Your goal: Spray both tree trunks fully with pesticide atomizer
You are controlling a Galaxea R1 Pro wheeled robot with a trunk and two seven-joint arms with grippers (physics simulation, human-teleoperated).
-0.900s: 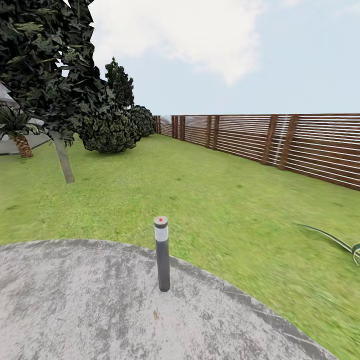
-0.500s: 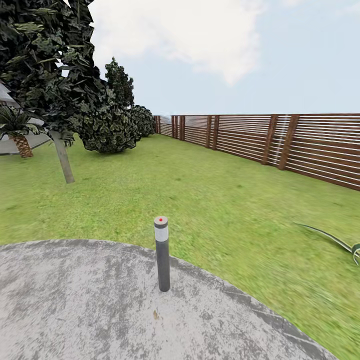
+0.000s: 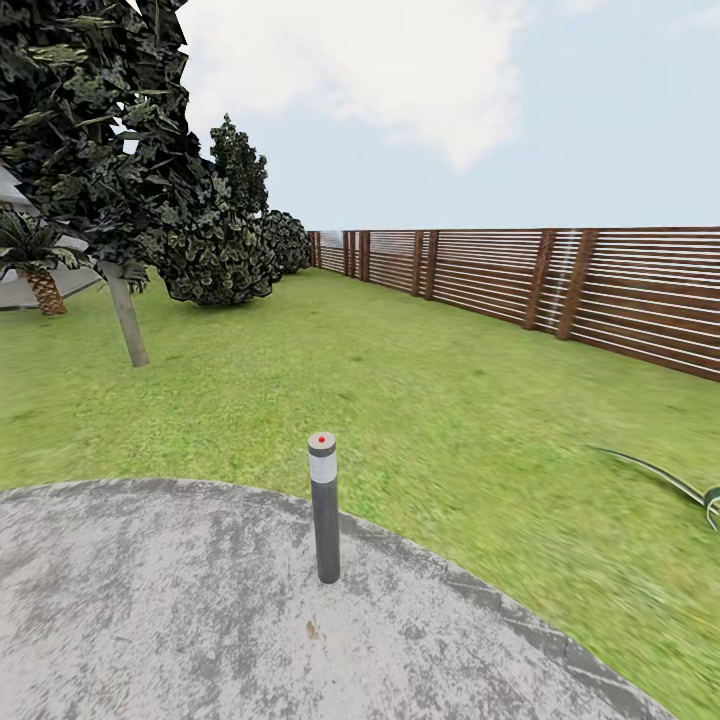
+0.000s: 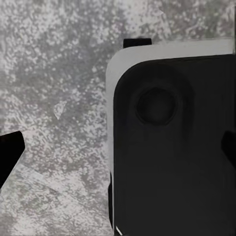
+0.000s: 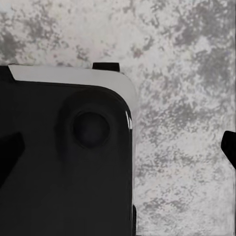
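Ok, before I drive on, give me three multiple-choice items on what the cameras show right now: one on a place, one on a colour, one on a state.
1. Where does the grey bollard lamp with the red dot stand?
A. on the grey speckled paved circle, near its edge
B. out on the green lawn
C. against the brown horizontal-slat wooden fence

2. What colour is the dot on top of the lamp?
A. green
B. red
C. blue

3. How does the lamp post stand?
A. lying flat
B. bent in half
C. upright

Answers:
1 A: in the head view its base sits on the paving, with grass just beyond.
2 B: the head view shows a red dot on its cap.
3 C: its shaft rises straight up from the ground.
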